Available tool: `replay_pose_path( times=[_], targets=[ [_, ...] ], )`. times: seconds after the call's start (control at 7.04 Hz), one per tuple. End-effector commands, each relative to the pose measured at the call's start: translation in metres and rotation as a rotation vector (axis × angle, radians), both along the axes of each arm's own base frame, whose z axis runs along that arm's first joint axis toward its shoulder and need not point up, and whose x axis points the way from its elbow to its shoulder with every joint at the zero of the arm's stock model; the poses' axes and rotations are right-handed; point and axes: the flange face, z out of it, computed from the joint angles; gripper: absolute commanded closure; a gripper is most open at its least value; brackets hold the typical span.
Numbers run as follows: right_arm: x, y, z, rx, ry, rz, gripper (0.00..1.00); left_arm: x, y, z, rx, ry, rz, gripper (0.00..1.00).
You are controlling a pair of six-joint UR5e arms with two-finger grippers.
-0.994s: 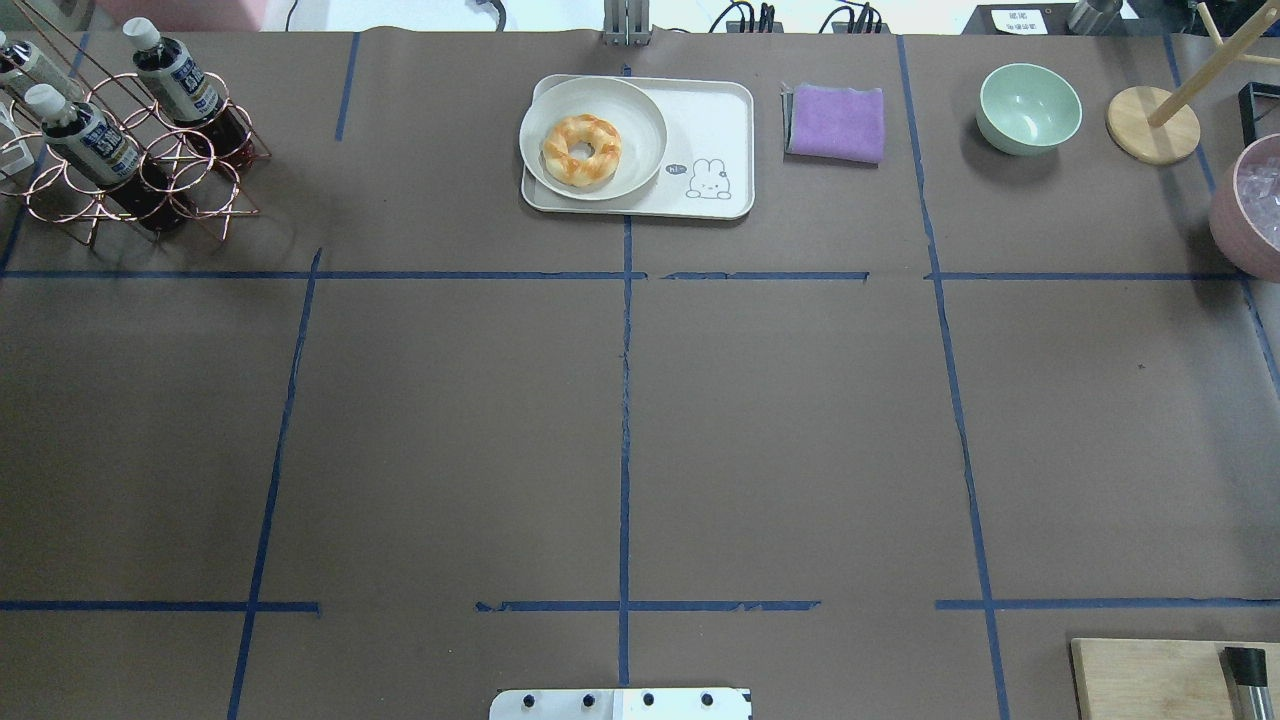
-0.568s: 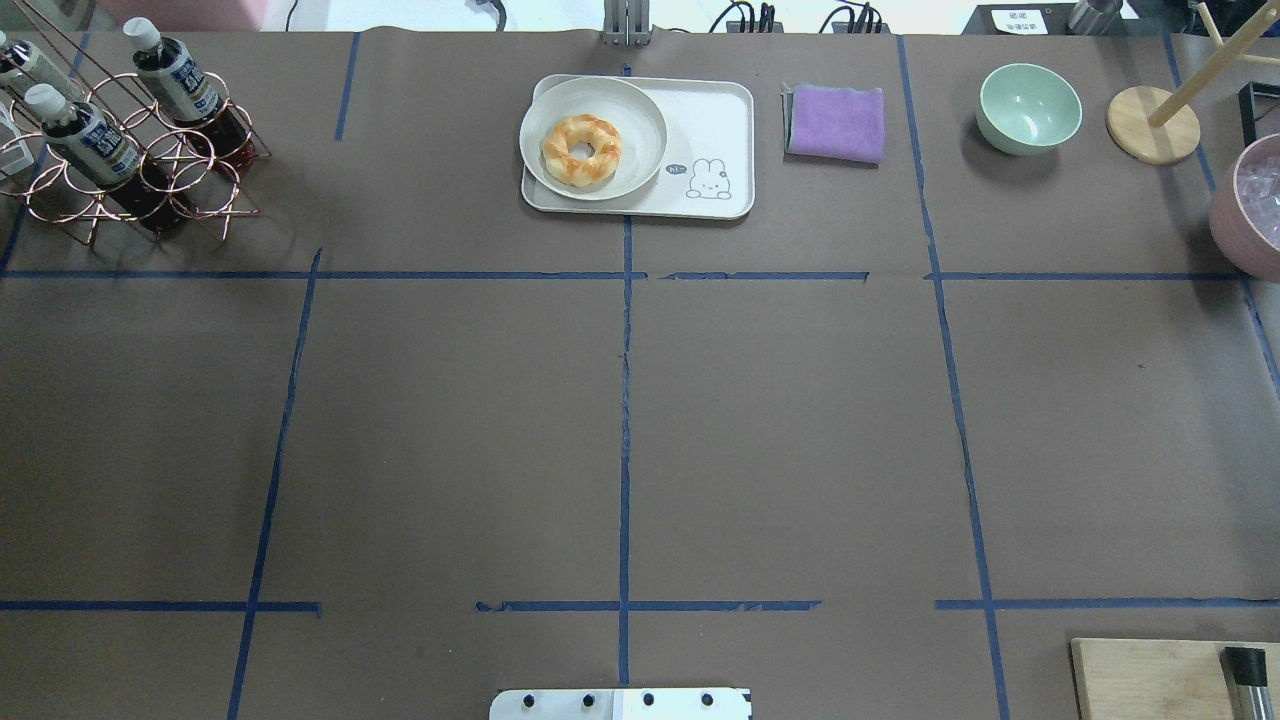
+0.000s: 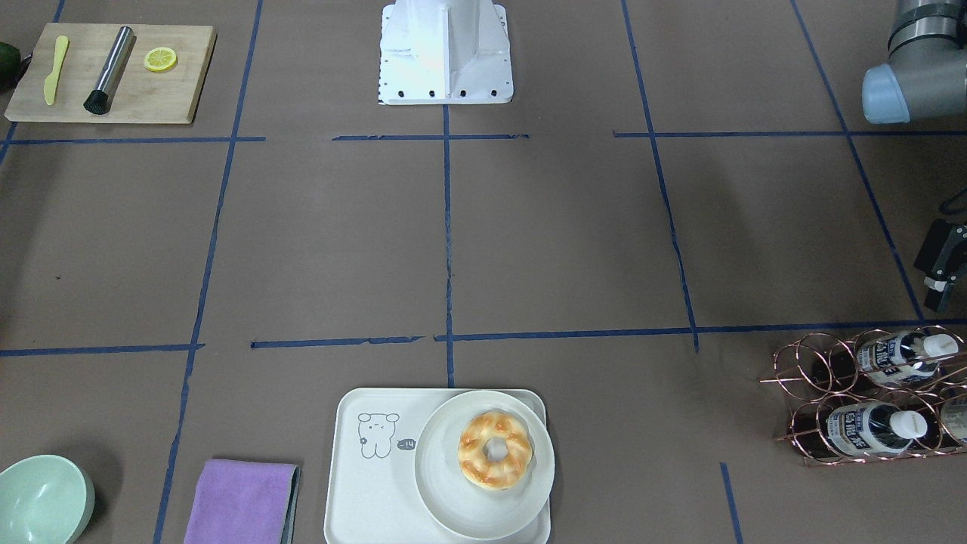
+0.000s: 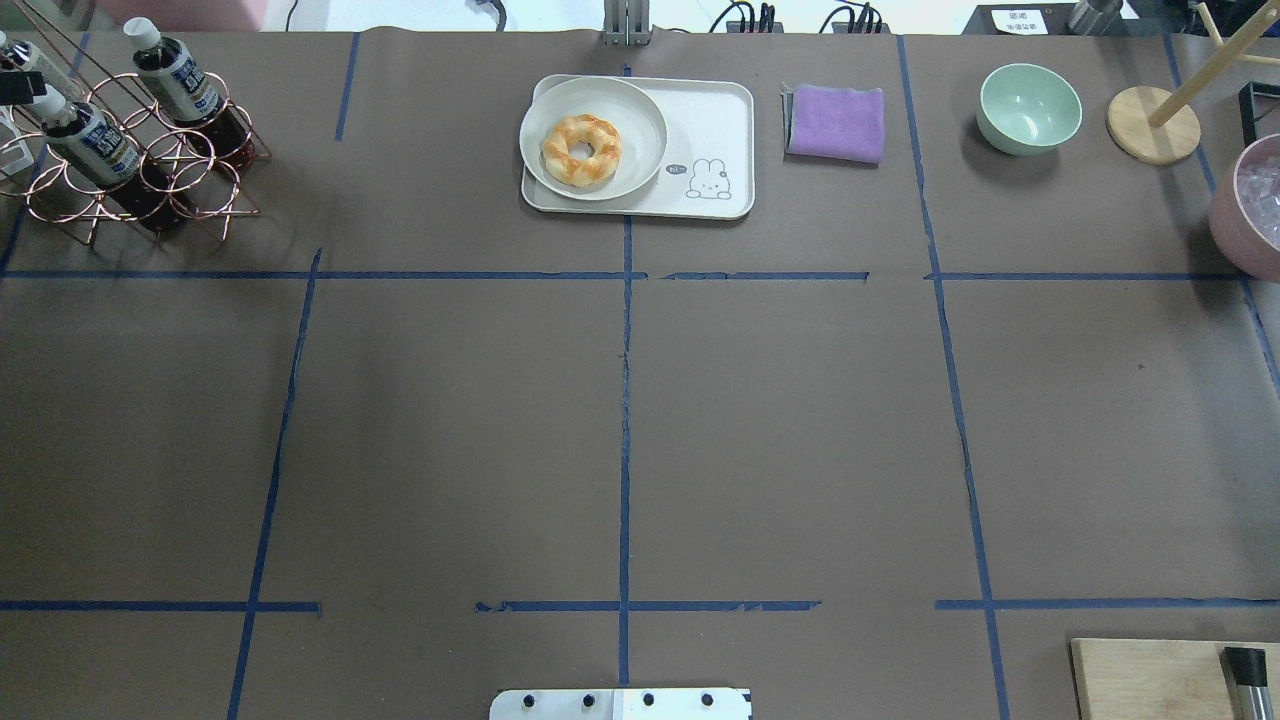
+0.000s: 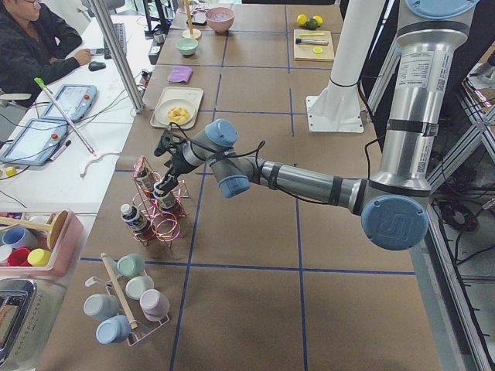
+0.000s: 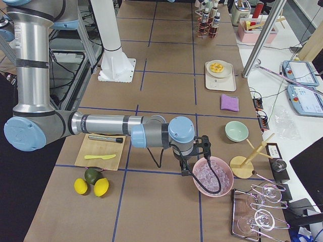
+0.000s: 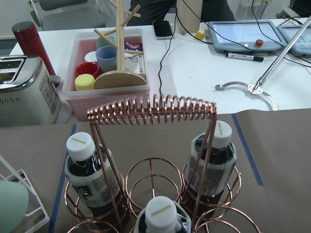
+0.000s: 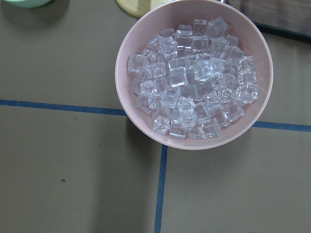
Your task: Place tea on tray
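Three tea bottles stand in a copper wire rack (image 4: 140, 170) at the table's far left: one (image 4: 170, 75), one (image 4: 85, 135) and one at the edge (image 4: 20, 60). The left wrist view looks down on them (image 7: 214, 160). My left gripper (image 5: 166, 148) hovers just above the rack with its fingers apart and empty; it shows at the edges of the front view (image 3: 938, 295) and the overhead view (image 4: 12, 88). The tray (image 4: 720, 110) lies far centre. My right gripper (image 6: 194, 159) hangs beside a pink ice bowl (image 8: 194, 73); it is open.
A cream plate (image 4: 640, 150) with a doughnut (image 4: 581, 150) covers the tray's left half. A purple cloth (image 4: 836, 122), green bowl (image 4: 1029, 107) and wooden mug tree (image 4: 1152, 122) lie to its right. A wooden board (image 3: 113, 94) with tools is near my right.
A dark part of my left gripper has come into the overhead view's left edge above the rack. Nothing on the table has moved.
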Motion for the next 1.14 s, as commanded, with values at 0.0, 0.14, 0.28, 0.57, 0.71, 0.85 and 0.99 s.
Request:
replay_pose_path(
  times=[0.0, 0.14, 0.28, 0.57, 0.71, 0.85, 0.99],
  targets=[
    [-0.001, 0.000, 0.000, -0.003, -0.010, 0.001, 0.00, 0.023, -0.007, 0.020, 0.023, -0.002, -0.023, 0.00],
    [-0.001, 0.000, 0.000, -0.002, -0.012, 0.001, 0.00, 0.023, -0.007, 0.021, 0.020, -0.003, -0.023, 0.03],
    [-0.001, 0.000, 0.000, -0.002, -0.012, 0.001, 0.00, 0.024, -0.007, 0.024, 0.016, -0.005, -0.022, 0.10],
    [-0.001, 0.000, -0.001, -0.001, -0.011, 0.001, 0.00, 0.027, -0.009, 0.032, 0.001, -0.012, -0.018, 0.21],
    [-0.001, 0.000, -0.002, 0.001, -0.011, 0.001, 0.00, 0.037, -0.011, 0.030, 0.003, -0.011, -0.005, 0.21],
    [-0.001, -0.002, -0.003, 0.004, -0.011, 0.001, 0.00, 0.039, -0.016, 0.029, 0.003, -0.011, -0.004, 0.21],
    [-0.001, -0.003, -0.005, 0.006, -0.011, 0.002, 0.00, 0.040, -0.018, 0.028, 0.005, -0.011, -0.004, 0.22]
  ],
)
